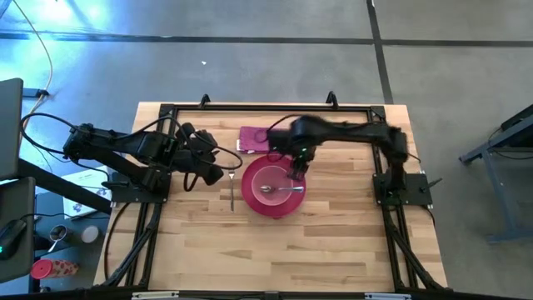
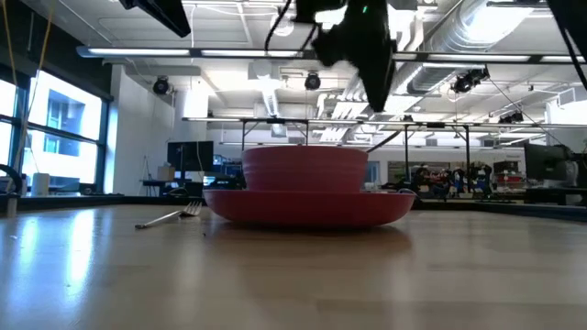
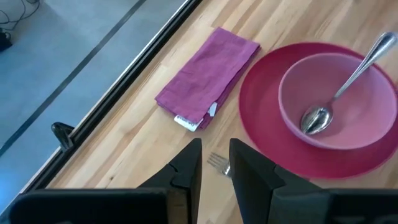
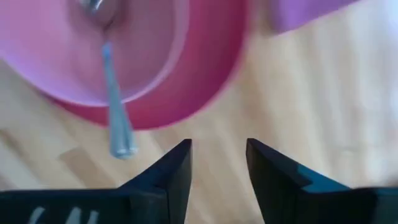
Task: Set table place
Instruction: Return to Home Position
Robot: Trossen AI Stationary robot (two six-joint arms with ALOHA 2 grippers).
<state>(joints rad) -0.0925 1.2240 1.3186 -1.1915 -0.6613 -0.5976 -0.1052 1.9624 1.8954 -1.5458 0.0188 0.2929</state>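
A pink bowl (image 1: 271,182) stands on a large pink plate (image 1: 250,198) in the middle of the table (image 1: 333,250). A silver spoon (image 1: 281,189) lies in the bowl, head down inside and handle leaning on the rim (image 4: 117,124). A silver fork (image 1: 231,190) lies flat on the wood left of the plate. A folded magenta napkin (image 1: 252,138) lies flat beyond the plate. My left gripper (image 1: 218,172) hovers above the fork's far end (image 3: 217,162), open and empty. My right gripper (image 1: 297,172) is open and empty above the plate's far right rim.
The black rail frame (image 1: 250,109) runs along the table's far edge just behind the napkin. Bare wood (image 1: 283,250) lies between the plate and the near edge. In the low view the right arm (image 2: 362,46) hangs above the bowl (image 2: 304,167).
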